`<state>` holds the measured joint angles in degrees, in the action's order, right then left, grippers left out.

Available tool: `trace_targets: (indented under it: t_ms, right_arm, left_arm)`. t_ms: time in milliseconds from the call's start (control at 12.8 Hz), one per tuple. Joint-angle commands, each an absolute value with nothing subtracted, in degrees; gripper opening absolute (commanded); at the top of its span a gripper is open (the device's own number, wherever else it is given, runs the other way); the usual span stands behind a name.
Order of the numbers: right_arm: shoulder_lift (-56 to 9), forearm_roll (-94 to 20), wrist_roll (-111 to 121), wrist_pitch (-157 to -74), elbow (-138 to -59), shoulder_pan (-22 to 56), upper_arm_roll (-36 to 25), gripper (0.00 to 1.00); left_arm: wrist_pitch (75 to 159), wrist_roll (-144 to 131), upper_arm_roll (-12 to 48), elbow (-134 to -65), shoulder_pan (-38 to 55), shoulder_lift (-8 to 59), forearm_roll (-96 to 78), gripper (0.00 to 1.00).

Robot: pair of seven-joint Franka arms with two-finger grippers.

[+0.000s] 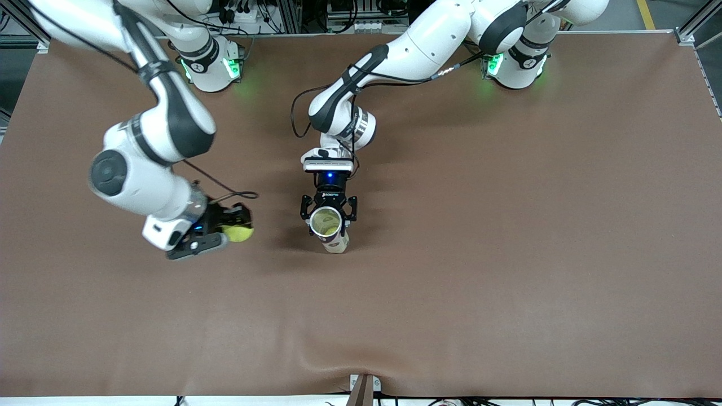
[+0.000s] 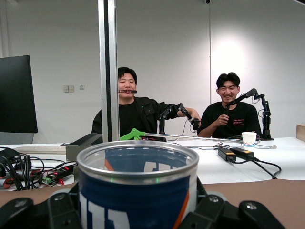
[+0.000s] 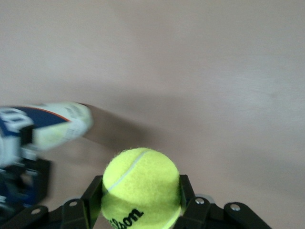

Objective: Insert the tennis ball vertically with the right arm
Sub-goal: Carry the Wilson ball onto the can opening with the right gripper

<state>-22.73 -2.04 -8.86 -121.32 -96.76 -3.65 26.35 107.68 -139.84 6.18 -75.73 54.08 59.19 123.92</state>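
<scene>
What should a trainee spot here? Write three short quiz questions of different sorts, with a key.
1. True or false: the right tool is shut on the tennis ball.
2. Multiple choice: the left tool holds the tennis ball can with its mouth
A. capped by a lid
B. open and facing up
C. pressed flat on the brown table
3. Fill in: the ball is printed with the brand name ____.

Key:
1. True; the ball sits clamped between the fingers.
2. B; the wrist view shows the can's open rim.
3. Wilson.
</scene>
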Motion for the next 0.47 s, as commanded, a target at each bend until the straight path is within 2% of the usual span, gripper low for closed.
trace_targets:
  t_ms: [0, 389]
  right_arm:
    - [-22.59, -1.23, -18.69, -120.93, -92.82, 1.91, 25.93, 0.01]
    - [-26.27, 7.82, -29.52, -121.72, -87.45, 9.39, 25.84, 0.01]
  left_arm:
    - [107.49, -141.94, 6.42, -74.71, 53.96, 59.5, 125.24, 0.81]
    - [107.49, -141.94, 6.42, -74.62, 54.05, 59.33, 125.33, 0.81]
